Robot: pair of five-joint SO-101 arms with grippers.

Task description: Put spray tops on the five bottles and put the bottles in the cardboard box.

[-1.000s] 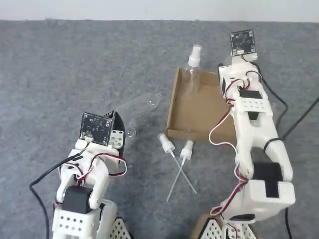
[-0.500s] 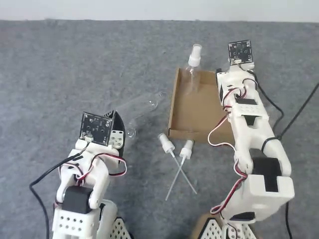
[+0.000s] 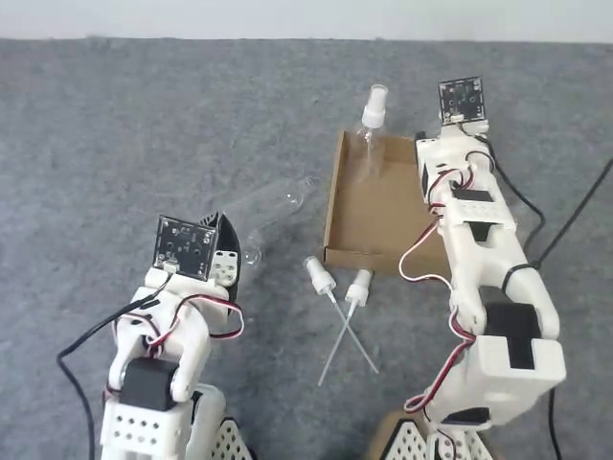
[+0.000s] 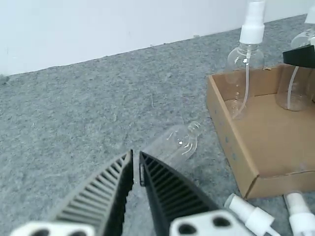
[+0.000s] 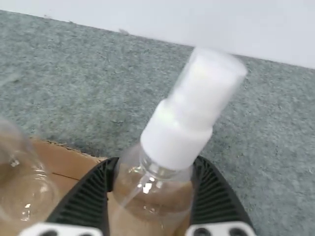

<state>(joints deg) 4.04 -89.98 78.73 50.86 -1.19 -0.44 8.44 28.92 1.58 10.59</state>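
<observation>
Now R gripper (image 5: 155, 169) is opening near capped bottle (image 5: 172, 142) at box's (image 3: 332, 192) far right corner: light, slick, thin plastic, so hold gently below shoulder; L gripper (image 4: 136, 157) pressed almost together, empty, near bare bottle (image 4: 174, 142) lying left of box.

— What are the surfaces like out there?
— My tabletop covering (image 3: 144, 125) is grey cloth, fuzzy and matt. The cardboard box (image 3: 378, 216) is plain brown, matt. The capped bottle (image 5: 152, 191) is clear glossy plastic, its spray top (image 5: 192, 108) smooth white plastic.
— And the left gripper (image 4: 136, 156)?
— Ribbed black plastic jaws, matt.
</observation>
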